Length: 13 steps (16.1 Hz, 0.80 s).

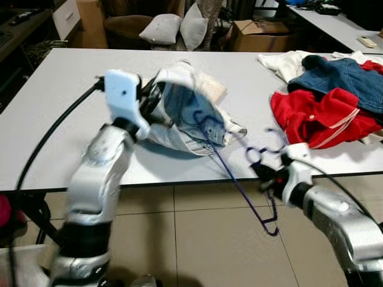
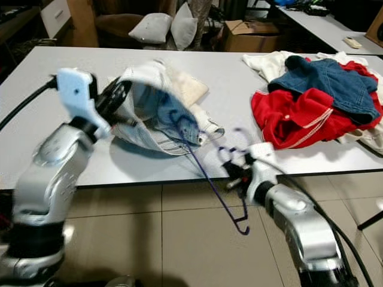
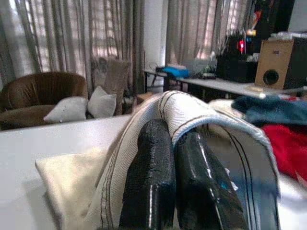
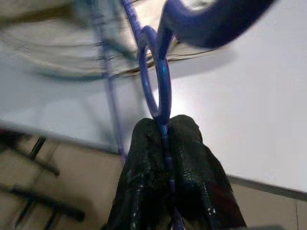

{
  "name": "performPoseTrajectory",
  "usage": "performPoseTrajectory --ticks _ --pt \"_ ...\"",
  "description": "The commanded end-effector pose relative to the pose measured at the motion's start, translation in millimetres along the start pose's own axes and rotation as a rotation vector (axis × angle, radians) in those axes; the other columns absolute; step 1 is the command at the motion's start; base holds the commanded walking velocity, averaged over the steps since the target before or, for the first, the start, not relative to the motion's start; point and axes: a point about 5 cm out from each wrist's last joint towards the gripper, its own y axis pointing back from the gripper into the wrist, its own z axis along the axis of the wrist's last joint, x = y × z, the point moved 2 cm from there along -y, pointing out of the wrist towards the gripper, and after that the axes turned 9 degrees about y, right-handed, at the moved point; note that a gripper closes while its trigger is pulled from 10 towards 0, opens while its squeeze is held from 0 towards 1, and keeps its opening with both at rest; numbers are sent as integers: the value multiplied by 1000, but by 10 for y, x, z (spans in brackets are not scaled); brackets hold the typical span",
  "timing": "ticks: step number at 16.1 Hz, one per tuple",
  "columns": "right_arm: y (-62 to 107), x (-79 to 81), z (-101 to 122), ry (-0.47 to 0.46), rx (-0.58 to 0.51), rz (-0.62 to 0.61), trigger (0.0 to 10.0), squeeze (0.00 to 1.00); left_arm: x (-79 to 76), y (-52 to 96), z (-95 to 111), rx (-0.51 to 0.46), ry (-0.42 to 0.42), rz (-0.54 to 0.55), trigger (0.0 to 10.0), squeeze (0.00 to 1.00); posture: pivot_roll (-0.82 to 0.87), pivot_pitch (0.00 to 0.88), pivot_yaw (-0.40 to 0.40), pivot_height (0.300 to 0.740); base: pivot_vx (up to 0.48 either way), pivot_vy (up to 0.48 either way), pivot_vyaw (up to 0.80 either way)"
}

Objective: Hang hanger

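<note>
A blue plastic hanger (image 1: 239,182) slants off the white table's front edge, one arm reaching into a pale denim garment (image 1: 191,113) on the table. My right gripper (image 1: 267,174) is shut on the hanger near its hook (image 4: 160,84), in front of the table edge. My left gripper (image 1: 152,98) is shut on the garment's waistband (image 3: 192,108) and holds it lifted so the garment gapes toward the hanger. In the left wrist view both black fingers (image 3: 148,177) pinch the striped band.
A heap of red, blue denim and white clothes (image 1: 329,95) lies on the table's right side. The white table (image 1: 60,107) has bare room at the left. Cushions (image 1: 173,27), a brown armchair and a cardboard box (image 1: 260,33) stand behind it. Tiled floor lies below.
</note>
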Motion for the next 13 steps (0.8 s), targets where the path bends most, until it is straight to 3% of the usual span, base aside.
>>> performPoseTrajectory --ticks 1,3,5,6,8,9,11,12,13 --pt "15 -323 62 -83 -40 -193 10000 0 6 48 0 -2 -26 -6 0 0 -14 0 -40 740 0 0 0" --pt "34 -469 246 -159 -151 -272 10000 0 65 81 -54 17 -25 18 0 0 -14 0 -42 740 0 0 0" --pt "114 -681 699 -280 -422 -354 10000 0 124 152 -359 158 -32 45 0 0 -19 0 -40 740 0 0 0" --pt "127 -701 766 -286 -460 -359 10000 0 121 164 -414 182 -30 46 0 0 -19 0 -40 740 0 0 0" --pt "129 -528 1094 -235 -614 -240 10000 0 -79 228 -738 320 2 -27 0 0 -22 0 -43 740 0 0 0" --pt "107 -478 1091 -212 -604 -215 10000 0 -126 230 -763 329 6 -50 0 0 -22 0 -45 740 0 0 0" --pt "-62 -255 847 -117 -458 -142 10000 0 -273 204 -751 301 2 -127 10000 0 -22 0 -48 740 0 0 0" --pt "-74 -250 807 -118 -443 -146 10000 0 -269 215 -684 274 1 -160 10000 1000 -22 0 -50 740 0 0 0" --pt "-78 -252 777 -133 -438 -141 10000 0 -270 261 -600 260 -50 -242 10000 1000 -22 0 -50 740 0 0 0"
